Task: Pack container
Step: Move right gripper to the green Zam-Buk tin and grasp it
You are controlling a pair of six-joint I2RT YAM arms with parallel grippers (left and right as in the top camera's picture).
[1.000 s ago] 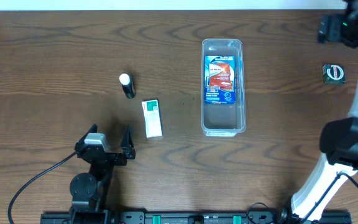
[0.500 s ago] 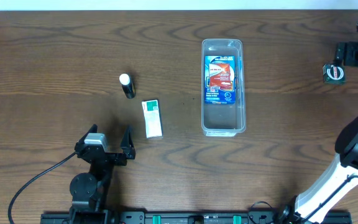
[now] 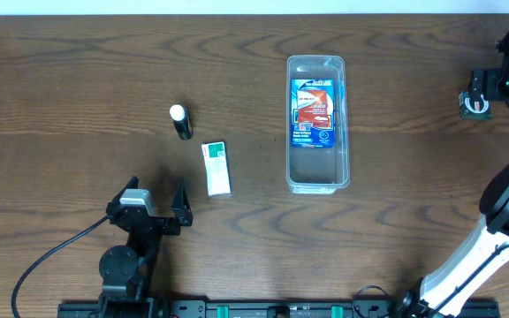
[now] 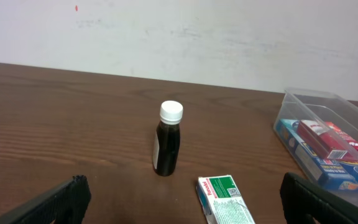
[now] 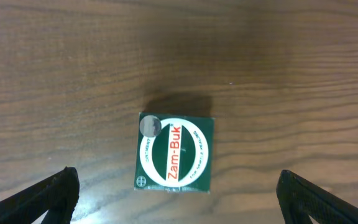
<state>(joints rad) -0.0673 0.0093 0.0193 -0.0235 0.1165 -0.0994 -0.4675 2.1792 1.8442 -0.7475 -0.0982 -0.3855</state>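
Fingers of the right gripper (image 5: 178, 177) are spread wide and nothing is held; a green Zam-Buk box (image 5: 174, 152) is seen flat on the table (image 3: 60, 88) between them (touched by neither finger). The left gripper (image 3: 155, 190) is likewise held open and empty, near a dark bottle (image 3: 181, 122) and a white-green carton (image 3: 216, 168). The container (image 3: 317, 174) is placed mid-table, with a blue packet (image 3: 314, 112) laid inside.

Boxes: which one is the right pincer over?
The dark green Zam-Buk box, alone at the far right edge, framed by the right pincer. The white-green box lies by the bottle; the blue box is in the container.
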